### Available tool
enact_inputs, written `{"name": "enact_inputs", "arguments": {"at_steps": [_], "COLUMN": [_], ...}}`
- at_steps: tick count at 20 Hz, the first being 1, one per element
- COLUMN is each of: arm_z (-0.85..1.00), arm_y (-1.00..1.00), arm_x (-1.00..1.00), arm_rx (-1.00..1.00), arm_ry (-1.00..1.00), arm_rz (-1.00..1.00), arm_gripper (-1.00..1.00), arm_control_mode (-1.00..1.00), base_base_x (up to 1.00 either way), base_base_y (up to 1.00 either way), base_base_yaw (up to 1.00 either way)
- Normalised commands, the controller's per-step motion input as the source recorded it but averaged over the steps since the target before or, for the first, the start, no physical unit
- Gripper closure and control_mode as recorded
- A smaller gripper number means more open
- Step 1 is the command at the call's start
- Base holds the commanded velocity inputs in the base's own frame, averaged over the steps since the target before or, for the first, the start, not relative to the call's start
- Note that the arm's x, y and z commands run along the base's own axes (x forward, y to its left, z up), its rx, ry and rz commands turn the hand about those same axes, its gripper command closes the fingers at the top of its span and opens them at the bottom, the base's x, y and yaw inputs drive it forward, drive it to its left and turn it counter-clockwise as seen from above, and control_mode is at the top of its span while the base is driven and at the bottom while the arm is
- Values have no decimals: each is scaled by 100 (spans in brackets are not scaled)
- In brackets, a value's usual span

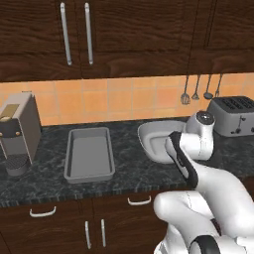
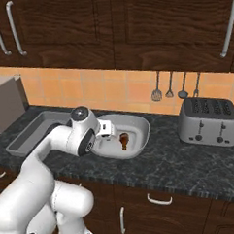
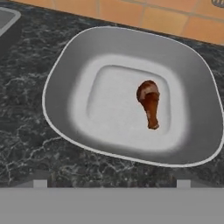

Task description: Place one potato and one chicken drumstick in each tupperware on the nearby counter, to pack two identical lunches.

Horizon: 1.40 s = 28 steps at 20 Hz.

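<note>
In the hand view we see a chicken drumstick (image 3: 149, 103) lying in the white oval tupperware dish (image 3: 65, 74), plump end away from us; from the left base camera the arm hides it. The grey rectangular tray (image 1: 89, 154) sits beside the dish on the dark speckled counter (image 1: 44, 183), between it and the coffee machine (image 1: 19, 130). A toaster (image 2: 207, 121) stands to the right. Our arm bends over the dish; we cannot tell how wide the gripper stands.
</note>
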Motion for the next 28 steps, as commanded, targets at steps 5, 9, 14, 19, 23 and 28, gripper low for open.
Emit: {"name": "enact_inputs", "arguments": {"at_steps": [5, 9, 14, 19, 23, 28], "arm_z": [10, 0, 0, 0, 0, 0], "arm_y": [19, 0, 0, 0, 0, 0], "arm_x": [-73, 0, 0, 0, 0, 0], "arm_rx": [0, 0, 0, 0, 0, 0], "arm_ry": [-2, 0, 0, 0, 0, 0], "arm_rz": [2, 0, 0, 0, 0, 0], "arm_gripper": [-100, -100, -100, -100, -100, -100], "arm_control_mode": [100, 100, 100, 100, 100, 100], "base_base_x": [-20, -100, -75, -4, 3, -1], "base_base_y": [4, 12, -66, -100, -100, -100], "base_base_yaw": [1, 3, -18, -17, -4, 0]}}
